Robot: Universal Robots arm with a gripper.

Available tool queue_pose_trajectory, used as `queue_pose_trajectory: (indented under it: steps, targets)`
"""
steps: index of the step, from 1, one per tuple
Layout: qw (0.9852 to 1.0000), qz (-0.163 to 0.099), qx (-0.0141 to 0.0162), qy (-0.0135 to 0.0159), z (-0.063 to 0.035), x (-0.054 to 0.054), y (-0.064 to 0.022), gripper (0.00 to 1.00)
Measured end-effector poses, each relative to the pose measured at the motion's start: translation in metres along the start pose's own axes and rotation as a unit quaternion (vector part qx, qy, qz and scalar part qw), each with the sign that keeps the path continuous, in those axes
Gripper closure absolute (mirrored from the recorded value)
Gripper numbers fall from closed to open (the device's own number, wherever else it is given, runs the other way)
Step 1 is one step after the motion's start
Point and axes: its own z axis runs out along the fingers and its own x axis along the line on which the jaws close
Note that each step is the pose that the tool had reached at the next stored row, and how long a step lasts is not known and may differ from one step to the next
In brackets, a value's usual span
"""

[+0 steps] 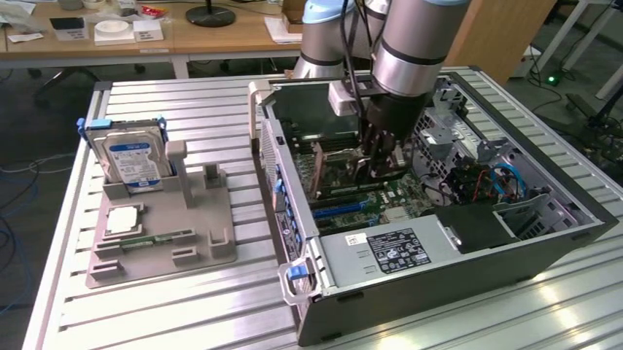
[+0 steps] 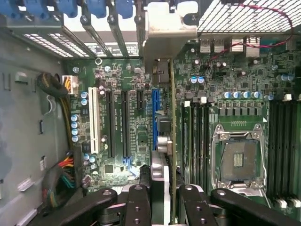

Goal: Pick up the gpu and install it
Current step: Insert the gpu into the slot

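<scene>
The graphics card (image 2: pixel 171 108) is held on edge inside the open computer case (image 1: pixel 545 240), above the motherboard (image 2: pixel 127 117). In the wrist view the card appears as a thin vertical strip. Its silver bracket (image 2: pixel 169 33) points toward the case wall that carries the row of blue clips (image 2: pixel 70 9). The card runs parallel to the long blue slot (image 2: pixel 154 117) and lies just beside it, between that slot and the memory slots (image 2: pixel 197 136). Whether its lower edge touches the board cannot be determined. The claw (image 2: pixel 164 200) pinches the card at the end opposite the bracket, with one black finger (image 2: pixel 138 202) on each face. In the exterior view the claw (image 1: pixel 378 164) reaches straight down into the middle of the case, and the arm (image 1: pixel 413 44) stands above it. The empty processor socket (image 2: pixel 237 160) lies beyond the memory slots. The power supply (image 1: pixel 389 251) occupies the near end of the case. To the exterior view's left of the case, a grey holder (image 1: pixel 165 240) rests on the slatted metal surface (image 1: pixel 175 313). An upright hard drive (image 1: pixel 134 164) stands in the holder's far end.
</scene>
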Motion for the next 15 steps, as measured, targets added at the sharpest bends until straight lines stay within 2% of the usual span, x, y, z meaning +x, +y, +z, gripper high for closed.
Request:
queue_pose_trajectory:
  steps: [4,8,15]
  targets:
    - [1.0,0.0,0.0,-0.0004,0.0071,-0.001,0.0012,0.72]
    - [1.0,0.0,0.0,-0.0002,0.0123,-0.001,0.0098,0.72]
    - [1.0,-0.001,-0.0001,-0.0002,0.0241,0.0,0.0157,0.72]
